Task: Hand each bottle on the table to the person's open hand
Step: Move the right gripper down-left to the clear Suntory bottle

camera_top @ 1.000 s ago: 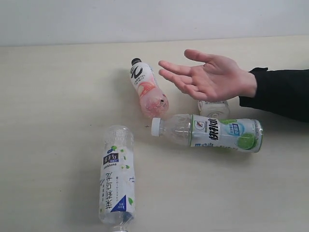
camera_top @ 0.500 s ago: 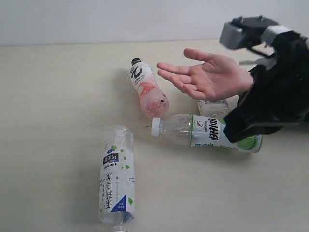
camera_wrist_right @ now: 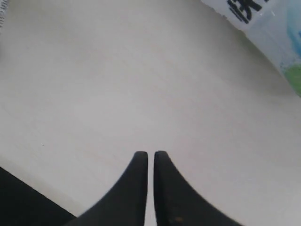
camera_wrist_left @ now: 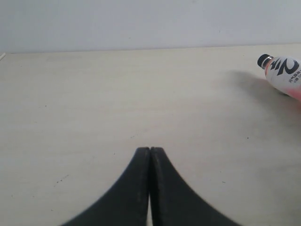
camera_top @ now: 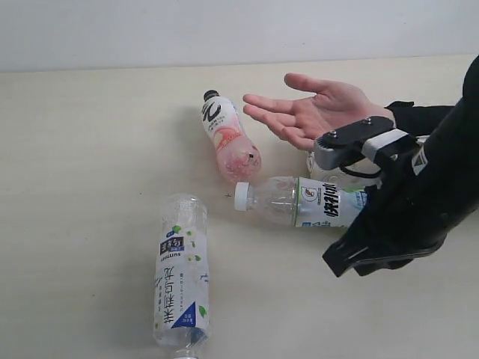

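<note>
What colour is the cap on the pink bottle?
Black cap, best seen in the exterior view.

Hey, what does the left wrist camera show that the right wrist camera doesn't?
Only the left wrist view: the black-capped pink-label bottle and the wall. Only the right wrist view: part of the green-lime label bottle. Both: the cream table and a shut, empty gripper, the left gripper and the right gripper.

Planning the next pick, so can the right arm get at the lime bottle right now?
Probably yes. The right gripper sits close beside the lime bottle with only bare table between them, but its jaws look all but shut and must open first.
</note>
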Robot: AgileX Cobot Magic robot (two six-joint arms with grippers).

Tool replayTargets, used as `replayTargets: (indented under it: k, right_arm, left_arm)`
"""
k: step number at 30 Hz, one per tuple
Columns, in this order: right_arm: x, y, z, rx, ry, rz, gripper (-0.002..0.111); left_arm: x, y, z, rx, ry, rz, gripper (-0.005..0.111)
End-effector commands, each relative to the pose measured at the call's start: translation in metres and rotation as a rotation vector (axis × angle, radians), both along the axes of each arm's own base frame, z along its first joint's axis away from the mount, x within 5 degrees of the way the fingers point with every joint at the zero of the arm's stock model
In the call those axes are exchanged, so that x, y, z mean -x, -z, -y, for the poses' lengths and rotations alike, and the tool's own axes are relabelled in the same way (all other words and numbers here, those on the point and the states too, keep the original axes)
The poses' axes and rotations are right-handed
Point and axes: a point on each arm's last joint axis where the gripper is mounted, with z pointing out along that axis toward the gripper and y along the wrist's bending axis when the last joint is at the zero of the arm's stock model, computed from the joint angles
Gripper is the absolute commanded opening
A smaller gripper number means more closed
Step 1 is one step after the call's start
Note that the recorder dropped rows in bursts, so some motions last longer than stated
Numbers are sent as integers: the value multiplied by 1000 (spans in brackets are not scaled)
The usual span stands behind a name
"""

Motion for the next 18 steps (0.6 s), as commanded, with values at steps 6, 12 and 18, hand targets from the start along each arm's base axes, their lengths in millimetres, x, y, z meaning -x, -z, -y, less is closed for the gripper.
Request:
replayTargets:
  k: [6, 12, 18]
  right_arm:
    - [7, -9, -24, -282, -45, -47, 30]
    - [-1, -8, -38, -335, -19, -49, 44]
    - [-4, -14, -76, -345, -111, 19, 61]
  left_arm:
    - [0, -1, 0, 3, 4, 10, 2]
    - [0, -1, 0, 3, 4, 10, 2]
    - [0, -1, 0, 3, 4, 10, 2]
